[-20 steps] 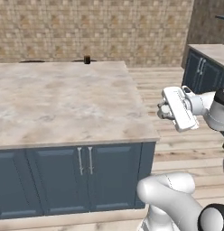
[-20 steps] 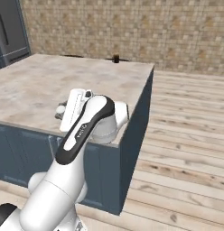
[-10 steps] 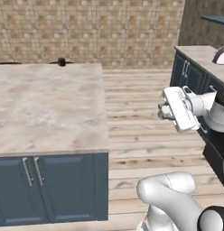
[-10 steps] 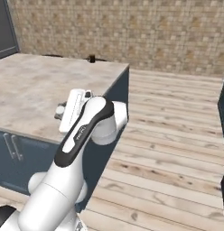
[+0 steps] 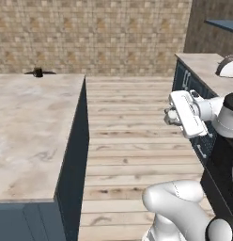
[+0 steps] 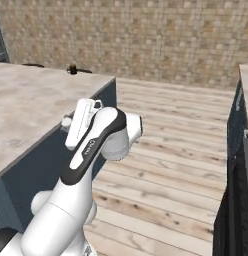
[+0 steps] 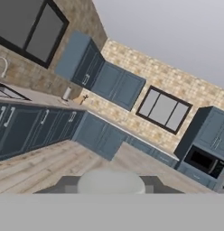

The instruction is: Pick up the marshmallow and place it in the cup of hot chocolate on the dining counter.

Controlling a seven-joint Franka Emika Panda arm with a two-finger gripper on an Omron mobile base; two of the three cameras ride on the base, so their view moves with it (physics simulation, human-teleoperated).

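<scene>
A large island table (image 5: 34, 127) with a beige marbled top and dark blue base fills the left of the scene. The white arm holds its jaws (image 5: 168, 116) over the wooden floor (image 5: 132, 141), right of the table, closed on a small whitish marshmallow (image 7: 111, 182). The dark cup of hot chocolate (image 5: 38, 72) stands at the table's far edge
</scene>
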